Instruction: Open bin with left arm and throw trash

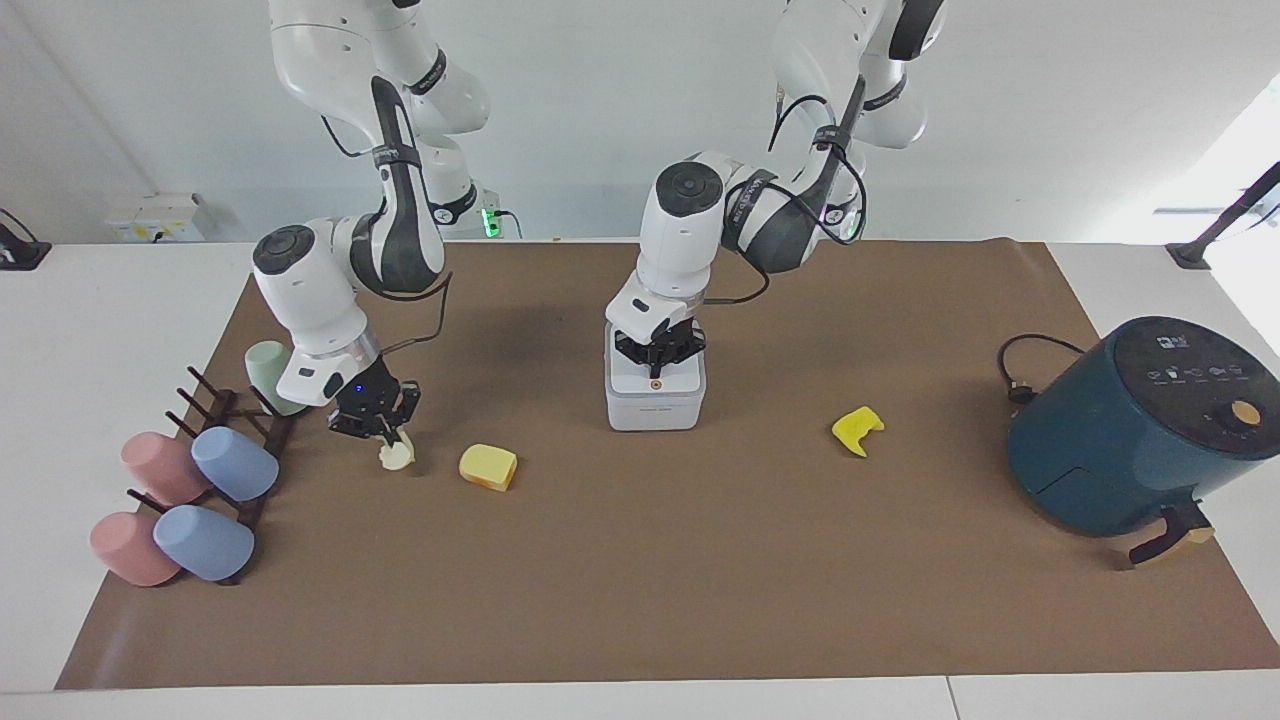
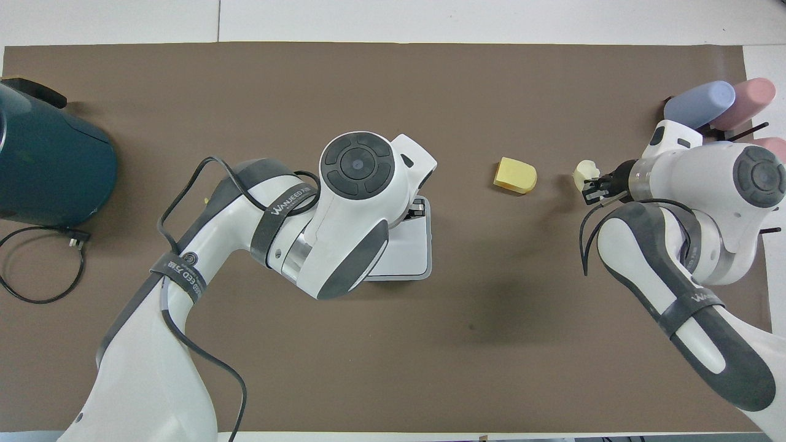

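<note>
The right tool (image 1: 385,432) grips the cream lump (image 1: 396,455) just over the tabletop, while the left tool (image 1: 659,357), fingers together, presses on the bin (image 1: 655,392) lid. If that lid is not opened, the lump may bounce off.

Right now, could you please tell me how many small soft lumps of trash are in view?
3. The cream-white lump is in the right gripper beside the cup rack; the pale yellow-orange block lies beside it; the bright yellow bent piece lies between the white cube-shaped bin and teal air fryer.
</note>
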Motion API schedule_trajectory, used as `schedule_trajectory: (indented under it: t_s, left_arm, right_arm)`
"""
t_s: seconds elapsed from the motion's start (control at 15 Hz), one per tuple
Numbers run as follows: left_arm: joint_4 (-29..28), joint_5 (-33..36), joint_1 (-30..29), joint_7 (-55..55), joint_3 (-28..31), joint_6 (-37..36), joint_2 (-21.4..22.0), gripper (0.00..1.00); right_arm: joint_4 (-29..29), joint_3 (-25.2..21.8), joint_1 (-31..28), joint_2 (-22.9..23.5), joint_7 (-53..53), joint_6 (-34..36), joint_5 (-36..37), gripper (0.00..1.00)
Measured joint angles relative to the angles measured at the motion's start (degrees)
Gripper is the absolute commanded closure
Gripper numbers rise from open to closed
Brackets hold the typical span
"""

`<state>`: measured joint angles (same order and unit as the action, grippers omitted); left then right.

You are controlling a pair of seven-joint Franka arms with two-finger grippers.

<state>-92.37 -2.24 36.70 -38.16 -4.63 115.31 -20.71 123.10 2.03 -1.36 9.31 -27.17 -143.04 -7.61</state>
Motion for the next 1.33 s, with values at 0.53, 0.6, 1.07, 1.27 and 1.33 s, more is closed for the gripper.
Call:
schedule_trajectory:
  t_s: [0.53,0.6,1.07,1.27,1.33]
  left_arm:
    - [0.1,-0.3,-4.5,3.5,0.8,-13.4,10.7,1.0]
    - [0.1,-0.7,-6.2,6.2,0.9,-15.6,12.4,1.0]
    - [-1.9,-1.8,-21.3,27.7,1.6,-24.1,19.3,0.21]
    - [-8.0,-1.8,-24.2,32.5,1.6,-19.0,20.5,0.02]
    - [-11.1,-1.8,-24.6,33.7,1.6,-15.9,21.1,0.02]
  right_arm:
    - [-1.3,0.5,8.5,-10.3,26.4,12.6,0.0,1.0]
    - [-2.2,0.5,10.2,-10.5,30.0,13.4,0.0,1.0]
    - [-3.9,0.8,23.6,-9.9,56.0,10.4,-0.1,1.0]
    - [-4.0,0.8,28.7,-8.7,65.1,6.1,-0.1,1.0]
    - [-4.3,0.9,29.6,-7.9,66.6,5.0,-0.2,1.0]
